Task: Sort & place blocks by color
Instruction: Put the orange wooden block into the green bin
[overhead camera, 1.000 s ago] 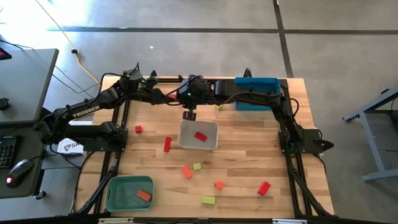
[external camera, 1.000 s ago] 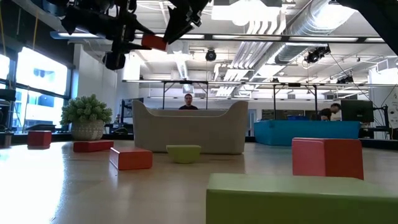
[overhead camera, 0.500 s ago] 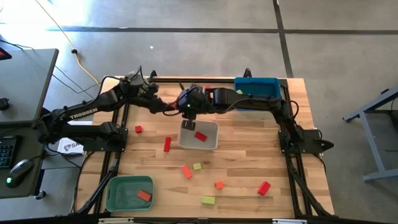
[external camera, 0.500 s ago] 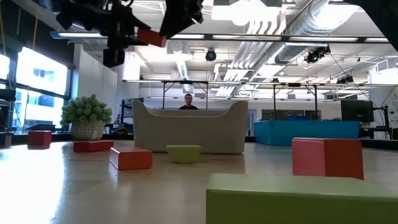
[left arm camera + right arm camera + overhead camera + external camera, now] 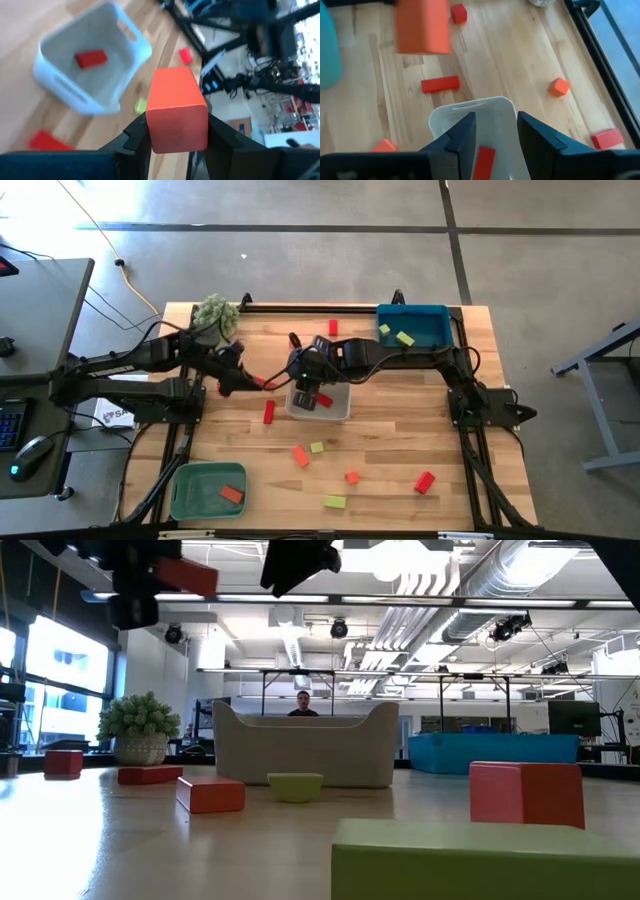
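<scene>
While the left gripper (image 5: 177,132) is clamping an orange block (image 5: 176,108) above the worktop (image 5: 400,435), the right gripper (image 5: 496,131) is hanging parted and empty over the white tray (image 5: 338,408).

Two dark, jointed arms (image 5: 130,363) on black bases, black cables trailing along them, angular black fingers (image 5: 462,142) with ridged edges

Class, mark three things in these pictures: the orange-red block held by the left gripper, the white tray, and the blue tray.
orange-red block (image 5: 177,107), left wrist view, its front face.
white tray (image 5: 340,408), high view, its right rim.
blue tray (image 5: 438,340), high view, its right wall.
</scene>
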`<action>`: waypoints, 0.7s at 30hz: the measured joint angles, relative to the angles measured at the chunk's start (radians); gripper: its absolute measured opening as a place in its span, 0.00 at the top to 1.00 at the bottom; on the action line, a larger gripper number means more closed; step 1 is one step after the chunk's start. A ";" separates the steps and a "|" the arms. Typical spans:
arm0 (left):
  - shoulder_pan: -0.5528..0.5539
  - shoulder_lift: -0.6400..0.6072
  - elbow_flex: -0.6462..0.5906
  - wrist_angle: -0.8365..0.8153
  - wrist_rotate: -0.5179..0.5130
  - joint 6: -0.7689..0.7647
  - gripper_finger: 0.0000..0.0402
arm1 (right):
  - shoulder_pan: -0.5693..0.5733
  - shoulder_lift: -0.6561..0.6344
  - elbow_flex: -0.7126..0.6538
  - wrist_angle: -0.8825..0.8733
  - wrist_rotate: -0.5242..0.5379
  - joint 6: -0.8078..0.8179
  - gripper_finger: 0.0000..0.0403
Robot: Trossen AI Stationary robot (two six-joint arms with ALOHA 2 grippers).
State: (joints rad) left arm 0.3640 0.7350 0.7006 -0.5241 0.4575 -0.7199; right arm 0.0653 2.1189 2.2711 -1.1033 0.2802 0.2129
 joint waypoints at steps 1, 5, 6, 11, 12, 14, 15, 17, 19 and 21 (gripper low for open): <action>-0.029 -0.010 0.000 -0.024 -0.025 -0.010 0.72 | 0.001 0.000 0.000 -0.005 0.000 0.014 0.68; -0.157 -0.038 0.000 -0.097 -0.125 -0.065 0.72 | 0.004 0.000 0.000 -0.050 -0.022 0.036 0.68; -0.191 -0.040 0.000 -0.110 -0.146 -0.084 0.72 | 0.006 0.000 0.000 -0.064 -0.035 0.040 0.68; -0.371 -0.040 0.000 -0.178 -0.217 -0.171 0.72 | 0.007 0.000 0.000 -0.164 -0.147 0.042 0.68; -0.407 -0.038 0.000 -0.196 -0.220 -0.193 0.72 | 0.007 0.000 0.000 -0.188 -0.169 0.041 0.68; -0.481 -0.038 0.000 -0.227 -0.225 -0.240 0.72 | 0.009 0.000 0.000 -0.238 -0.218 0.042 0.68; -0.521 -0.038 0.000 -0.243 -0.233 -0.270 0.72 | 0.010 0.000 0.000 -0.258 -0.245 0.042 0.68; -0.598 -0.038 0.000 -0.263 -0.250 -0.342 0.72 | 0.015 0.000 0.000 -0.298 -0.293 0.045 0.68; -0.669 -0.037 0.000 -0.268 -0.266 -0.401 0.72 | 0.027 0.000 0.000 -0.332 -0.329 0.049 0.68; -0.735 -0.025 0.001 -0.269 -0.269 -0.437 0.72 | 0.042 0.000 0.000 -0.367 -0.343 0.049 0.68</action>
State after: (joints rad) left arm -0.3711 0.7103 0.7011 -0.7933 0.1883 -1.1573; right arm 0.1073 2.1189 2.2711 -1.4705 -0.0624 0.2623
